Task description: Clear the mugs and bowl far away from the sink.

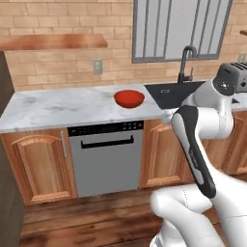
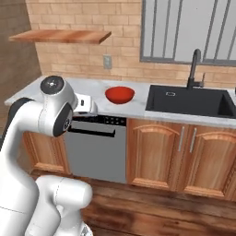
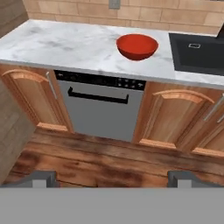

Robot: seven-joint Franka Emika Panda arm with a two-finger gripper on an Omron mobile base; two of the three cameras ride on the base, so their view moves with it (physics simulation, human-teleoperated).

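The red bowl (image 1: 129,98) (image 2: 120,94) (image 3: 137,47) sits upright on the marble counter (image 1: 58,106) (image 3: 65,43), just left of the black sink (image 1: 171,93) (image 2: 186,101) (image 3: 197,52) with its gooseneck faucet (image 1: 186,61) (image 2: 195,69). The mugs are out of view. My gripper (image 3: 113,178) hangs well back from the counter, over the wooden floor in front of the dishwasher. Its two dark fingertips (image 3: 43,177) stand wide apart with nothing between them, so it is open. The bowl lies far ahead of it, untouched.
A grey dishwasher (image 1: 106,154) (image 3: 100,109) sits under the counter between wooden cabinet doors (image 1: 41,166) (image 2: 154,154). A wooden shelf (image 1: 53,42) (image 2: 62,36) hangs on the brick wall. A grey toaster (image 1: 234,75) stands right of the sink. A shaded brick side wall borders the left.
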